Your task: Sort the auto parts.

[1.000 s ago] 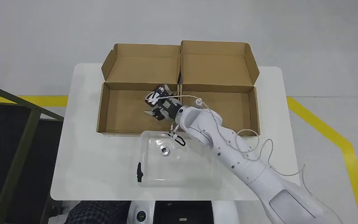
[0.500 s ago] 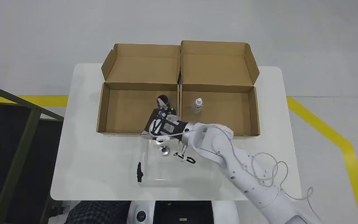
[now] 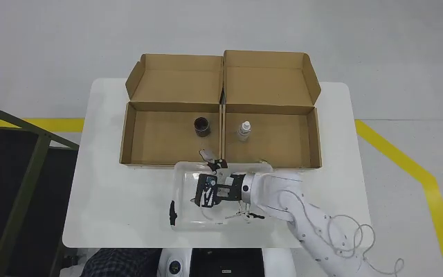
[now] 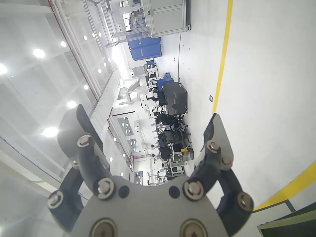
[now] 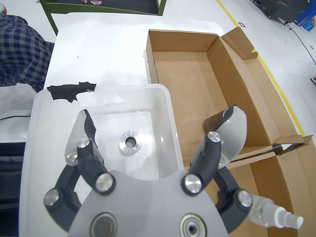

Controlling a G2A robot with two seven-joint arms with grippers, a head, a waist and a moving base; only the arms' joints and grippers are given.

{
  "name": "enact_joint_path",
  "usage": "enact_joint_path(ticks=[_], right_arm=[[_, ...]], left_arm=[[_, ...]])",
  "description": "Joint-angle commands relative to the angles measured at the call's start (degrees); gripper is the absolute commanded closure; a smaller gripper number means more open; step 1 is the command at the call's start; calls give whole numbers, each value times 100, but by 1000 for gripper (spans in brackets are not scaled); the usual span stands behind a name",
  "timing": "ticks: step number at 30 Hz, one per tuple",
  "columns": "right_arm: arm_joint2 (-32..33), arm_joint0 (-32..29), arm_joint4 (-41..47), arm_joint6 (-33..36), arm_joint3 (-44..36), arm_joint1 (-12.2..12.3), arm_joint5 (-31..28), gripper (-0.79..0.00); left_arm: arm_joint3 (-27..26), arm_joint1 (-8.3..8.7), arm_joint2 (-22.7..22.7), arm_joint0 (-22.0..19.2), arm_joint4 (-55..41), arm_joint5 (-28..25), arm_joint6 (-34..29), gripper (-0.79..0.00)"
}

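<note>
My right gripper [image 5: 160, 120] hangs over the clear plastic bin [image 5: 170, 99], fingers spread wide with nothing between them. One finger is above the bin's floor, and the other stands over the rim nearest the left cardboard box [image 3: 149, 138]. Below my open fingers a small metal ring [image 5: 130, 145] with a hole through its middle lies flat on the bin's floor, and I am not touching it. The bin stands at the near edge of the white table [image 3: 111, 173], about midway along it, with a ragged strip of black tape [image 5: 66, 92] on its rim. Behind it the two open cardboard boxes sit side by side toward the table's far edge, their flaps raised. A dark brown cylinder [image 3: 201, 125] stands upright in the left box, close to the wall it shares with the right cardboard box [image 3: 284, 138]. A small clear spray bottle [image 3: 243, 129] stands in the right box, just across that wall. My left gripper [image 4: 148, 127] is also spread open and empty, held up away from the table and pointing out into the hall.
</note>
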Motion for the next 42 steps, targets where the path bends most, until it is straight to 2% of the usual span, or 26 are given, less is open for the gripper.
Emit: enact_joint_path(ticks=[1,8,12,31,34,42], right_arm=[[17,-94,-75,-42,-30,28,-56,-785],[-66,-274,-403,-247,-21,98,-272,-785],[-123,-279,-469,-274,125,101,-161,-785],[-426,74,-527,-234,856,67,-86,-782],[-449,129,-487,-241,962,59,-71,-717],[-552,317,-371,-282,1307,20,-28,-631]], left_arm=[[0,0,0,0,0,0,0,-785],[0,0,0,0,0,0,0,-785],[0,0,0,0,0,0,0,-785],[0,0,0,0,0,0,0,-785],[0,0,0,0,0,0,0,-785],[0,0,0,0,0,0,0,-785]])
